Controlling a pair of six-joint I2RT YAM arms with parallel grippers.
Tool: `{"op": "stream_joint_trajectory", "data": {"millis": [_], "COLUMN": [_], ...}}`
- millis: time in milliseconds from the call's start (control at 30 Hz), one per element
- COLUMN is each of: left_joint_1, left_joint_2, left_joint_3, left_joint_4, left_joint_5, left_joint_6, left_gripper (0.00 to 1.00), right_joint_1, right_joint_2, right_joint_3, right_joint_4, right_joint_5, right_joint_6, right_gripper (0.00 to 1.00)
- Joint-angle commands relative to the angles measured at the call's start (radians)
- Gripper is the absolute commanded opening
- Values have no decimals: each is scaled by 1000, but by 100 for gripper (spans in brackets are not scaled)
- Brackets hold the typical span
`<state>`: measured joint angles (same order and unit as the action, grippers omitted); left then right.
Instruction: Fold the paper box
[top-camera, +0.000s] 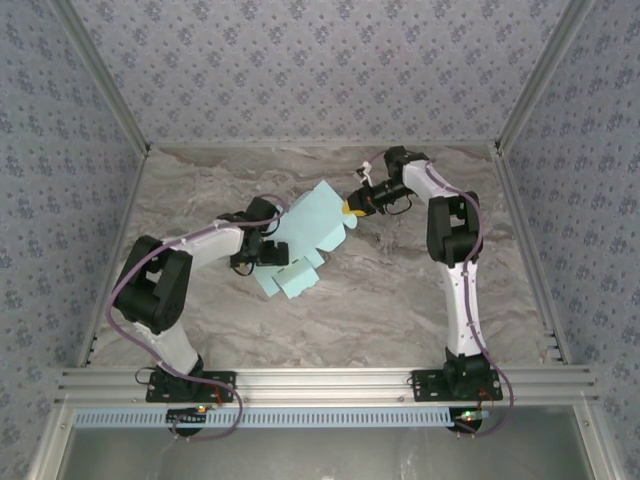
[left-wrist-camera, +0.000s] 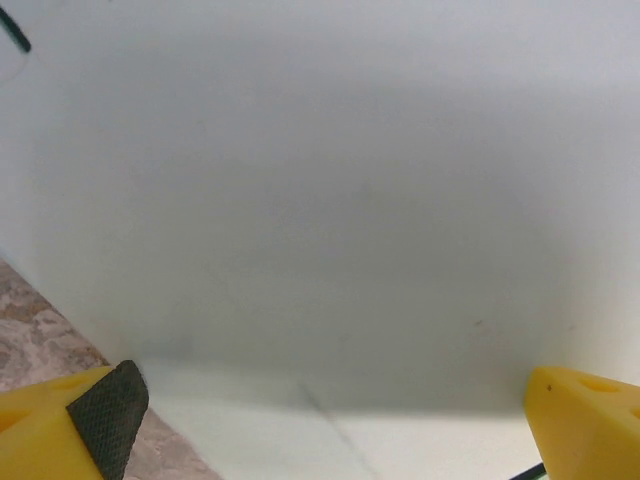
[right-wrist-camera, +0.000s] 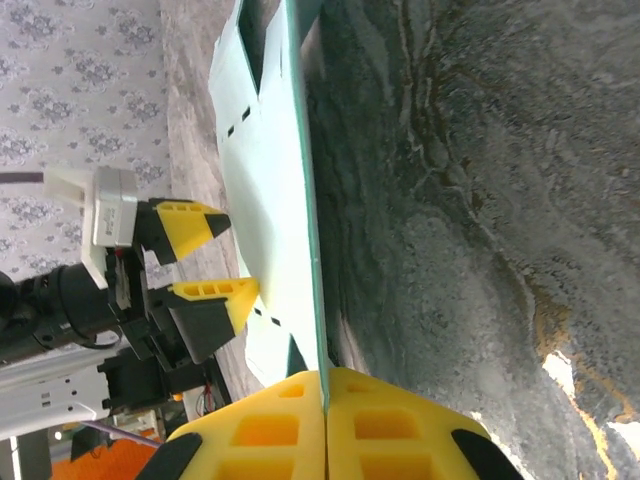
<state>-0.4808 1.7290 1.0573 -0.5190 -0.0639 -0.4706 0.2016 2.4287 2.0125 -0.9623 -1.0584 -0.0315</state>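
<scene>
Box (top-camera: 305, 240), a largely flat cut-out, tilted up at mid-table (top-camera: 400, 290). Right pincer (top-camera: 352, 207) clamped on its edge; left pincer (right-wrist-camera: 243, 253) spread wide beside a panel. Folding apparently barely begun, flaps remaining.

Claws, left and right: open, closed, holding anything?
Left claw: open, fingers spread apart next to the paper box.
Right claw: closed, pinching the edge of the paper box.

I saw a grey marbled counter (top-camera: 400, 300). The pale aqua paper box (top-camera: 305, 240) sat near its middle, one panel raised.
</scene>
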Motion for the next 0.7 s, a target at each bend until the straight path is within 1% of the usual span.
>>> {"op": "stream_joint_trajectory", "data": {"millis": [0, 67, 133, 233, 300, 400, 467, 567, 600, 667], "left_joint_1": [-8, -5, 0, 19, 34, 61, 88, 129, 140, 160], "left_joint_2": [-88, -139, -197, -285, -344, -418, -445, -471, -483, -506], "left_joint_3": [59, 77, 98, 122, 126, 122, 127, 127, 120, 97], "left_joint_4": [-34, -49, -64, -68, -57, -33, -29, -27, -21, -4], "left_joint_5": [13, 9, 1, -1, -13, -29, -29, -32, -43, -66], "left_joint_6": [12, 10, 2, -9, -11, -16, -27, -36, -40, -50], "left_gripper": [99, 99, 99, 99, 99, 100, 99, 99, 99, 99], "right_joint_1": [8, 16, 28, 38, 45, 86, 124, 193, 218, 275], "right_joint_2": [-81, -126, -183, -255, -308, -410, -483, -588, -619, -665], "right_joint_3": [-32, -64, -93, -110, -124, -157, -194, -252, -271, -288], "right_joint_4": [-6, 26, 50, 61, 88, 126, 173, 259, 289, 312], "right_joint_5": [19, 63, 133, 187, 245, 426, 527, 729, 804, 902], "right_joint_6": [-12, -7, -12, -24, -22, -85, -153, -248, -295, -406], "right_gripper": [3, 2, 2, 3, 2, 1, 0, 0, 0, 0]}}
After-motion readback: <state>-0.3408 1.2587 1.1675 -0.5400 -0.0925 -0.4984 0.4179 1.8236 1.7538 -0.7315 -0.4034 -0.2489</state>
